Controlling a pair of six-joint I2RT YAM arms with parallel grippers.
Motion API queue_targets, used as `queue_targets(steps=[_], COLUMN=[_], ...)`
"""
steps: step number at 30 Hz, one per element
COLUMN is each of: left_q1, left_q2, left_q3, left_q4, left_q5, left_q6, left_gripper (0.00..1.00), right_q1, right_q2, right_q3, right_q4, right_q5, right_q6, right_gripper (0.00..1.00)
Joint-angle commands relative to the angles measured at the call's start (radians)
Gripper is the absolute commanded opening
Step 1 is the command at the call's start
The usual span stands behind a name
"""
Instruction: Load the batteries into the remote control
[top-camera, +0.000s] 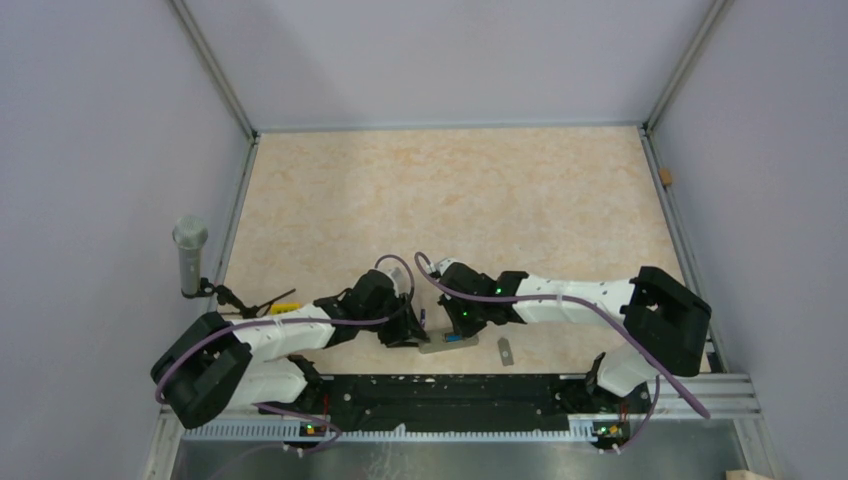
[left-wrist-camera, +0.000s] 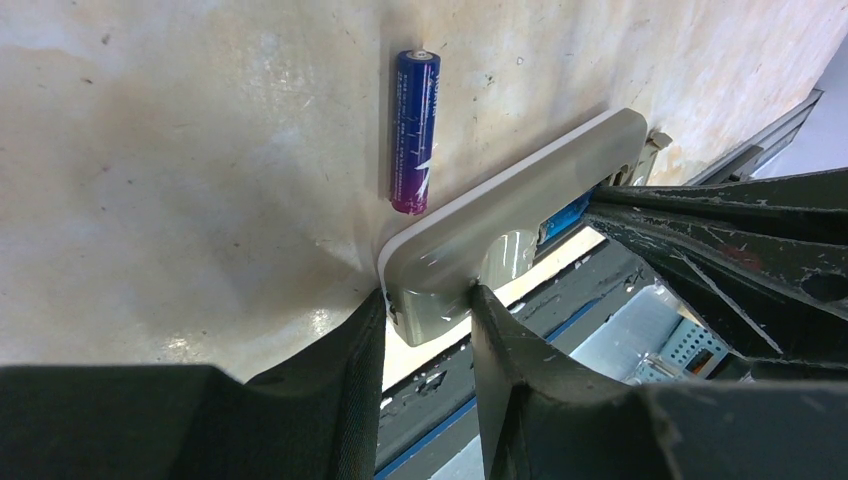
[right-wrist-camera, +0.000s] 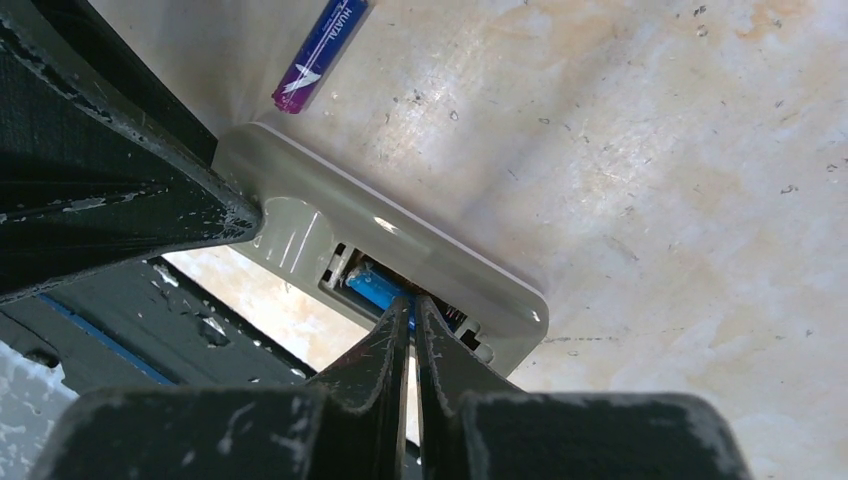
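- The left gripper (left-wrist-camera: 428, 300) pinches one end of the remote control (left-wrist-camera: 520, 195). It holds the remote flat on the table. That way the open back faces up and the remote cannot slide.
- The right gripper (right-wrist-camera: 412, 305) has its fingers pressed almost together, with only a thin crack between them.
- Its tips poke at a blue battery (right-wrist-camera: 372, 288) that sits in the slot in the remote's back. I think it is pushing that battery down into place.
- The second battery (left-wrist-camera: 415, 130) stands on end on the table (left-wrist-camera: 200, 150), just beside the remote. Nothing holds it. It has yet to go in.
- The small grey cover (top-camera: 506, 350) lies on the table to the right of the remote, apart from it.
- A yellow block (top-camera: 285, 308) lies over by the left arm, out of the way.
- The two grippers are crowded close together. The right tips fill the slot, so I think they must lift out before the second battery can go in.
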Motion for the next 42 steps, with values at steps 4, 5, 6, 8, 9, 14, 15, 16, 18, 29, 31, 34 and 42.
queue_targets(steps=[4, 5, 6, 8, 9, 14, 15, 16, 18, 29, 31, 34, 42], left_q1=[-0.003, -0.003, -0.003, -0.003, -0.003, -0.003, -0.003, -0.003, -0.003, -0.003, -0.003, -0.003, -0.003], left_q2=[0.026, 0.025, 0.024, 0.020, 0.020, 0.020, 0.019, 0.019, 0.020, 0.016, 0.017, 0.019, -0.028], left_q3=[0.009, 0.007, 0.006, 0.006, 0.004, 0.006, 0.006, 0.006, 0.004, 0.009, 0.010, 0.018, 0.056], left_q4=[-0.008, -0.008, -0.007, -0.008, -0.009, -0.008, -0.009, -0.009, -0.007, -0.014, -0.014, -0.021, -0.121], left_q5=[-0.035, -0.035, -0.037, -0.038, -0.039, -0.040, -0.040, -0.040, -0.041, -0.047, -0.050, -0.055, -0.098], left_q6=[0.032, 0.032, 0.032, 0.031, 0.031, 0.030, 0.030, 0.029, 0.028, 0.031, 0.032, 0.037, 0.061], left_gripper=[0.36, 0.36, 0.36, 0.36, 0.36, 0.36, 0.36, 0.36, 0.36, 0.36, 0.36, 0.36, 0.45], right_q1=[0.004, 0.003, 0.003, 0.004, 0.004, 0.004, 0.003, 0.005, 0.007, 0.047, 0.047, 0.048, 0.046], right_q2=[0.003, 0.006, 0.007, 0.005, 0.004, 0.015, 0.018, 0.020, 0.025, 0.054, 0.053, 0.045, -0.014], right_q3=[0.059, 0.060, 0.060, 0.056, 0.053, 0.035, 0.029, 0.023, 0.015, -0.005, -0.008, 0.002, 0.073], right_q4=[0.023, 0.024, 0.027, 0.035, 0.039, 0.050, 0.052, 0.058, 0.060, 0.030, 0.027, 0.015, -0.030], right_q5=[0.016, 0.009, 0.002, -0.011, -0.013, -0.052, -0.056, -0.061, -0.068, -0.062, -0.061, -0.038, 0.096], right_q6=[-0.013, -0.015, -0.017, -0.020, -0.022, -0.026, -0.026, -0.026, -0.026, -0.039, -0.039, -0.037, -0.039], right_gripper=[0.05, 0.04, 0.04, 0.04, 0.04, 0.04, 0.04, 0.04, 0.04, 0.02, 0.02, 0.02, 0.08])
